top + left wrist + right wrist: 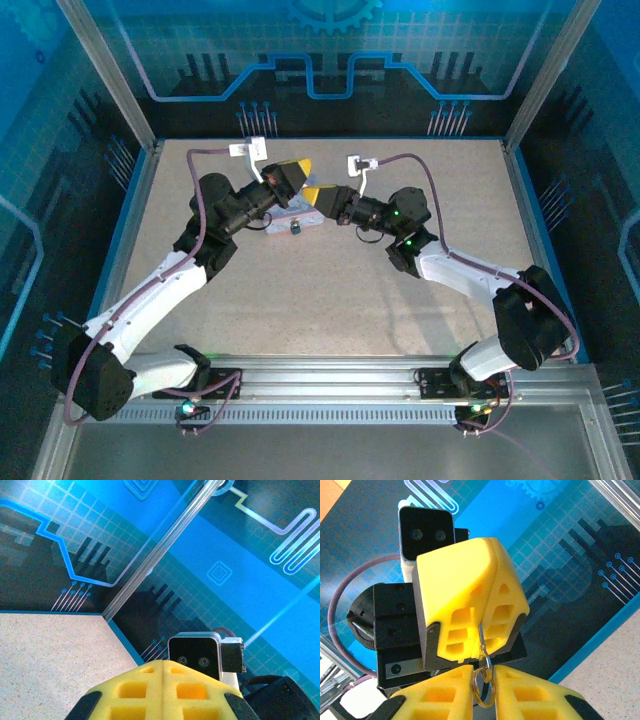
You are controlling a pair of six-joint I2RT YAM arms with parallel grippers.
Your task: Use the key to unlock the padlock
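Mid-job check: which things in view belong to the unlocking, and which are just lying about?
For the job:
- key, pinched in the shut left tool, its ring between the fingers of the right tool
- padlock, hanging on the front of the tin box, below both tools
- tin box, which the padlock hangs on

Lying about: nothing that I can see

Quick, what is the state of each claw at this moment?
Left claw: closed, pinching the key.
Right claw: nearly closed around the key ring; a real grip cannot be told.
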